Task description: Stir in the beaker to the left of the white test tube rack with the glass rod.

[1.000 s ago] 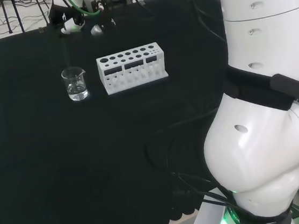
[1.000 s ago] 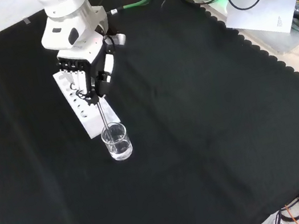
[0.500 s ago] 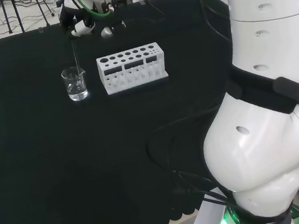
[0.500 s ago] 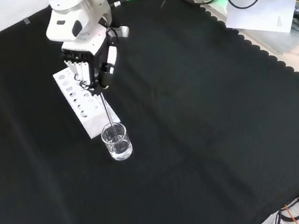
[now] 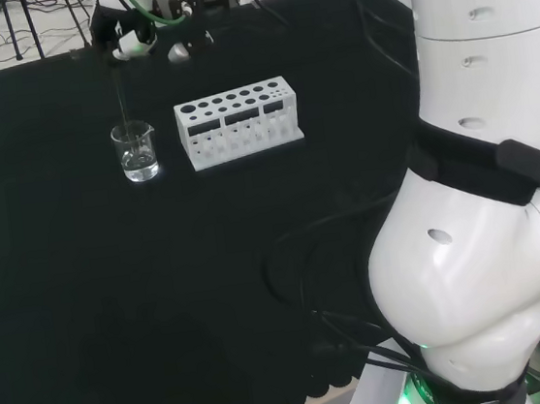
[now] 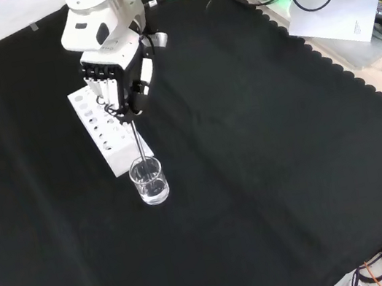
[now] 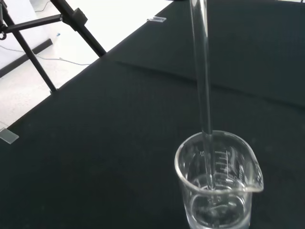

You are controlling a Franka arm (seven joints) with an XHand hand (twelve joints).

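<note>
Glass rod (image 6: 136,139) pinched in curled fingers of robot hand (image 6: 118,74), lower end dipped in beaker (image 6: 149,181), beaker directly below robot hand, beside test tube rack (image 6: 105,137)

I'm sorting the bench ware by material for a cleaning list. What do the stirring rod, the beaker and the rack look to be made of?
Rod: clear and glossy, likely glass; the cloth shows through it.
Beaker: transparent with bright rim highlights and faint graduation marks; glass or clear plastic, hard to tell.
Rack: opaque matte white with round holes, probably plastic.

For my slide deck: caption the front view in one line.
Robot hand holds a glass rod dipped into the beaker beside the white rack.
</note>
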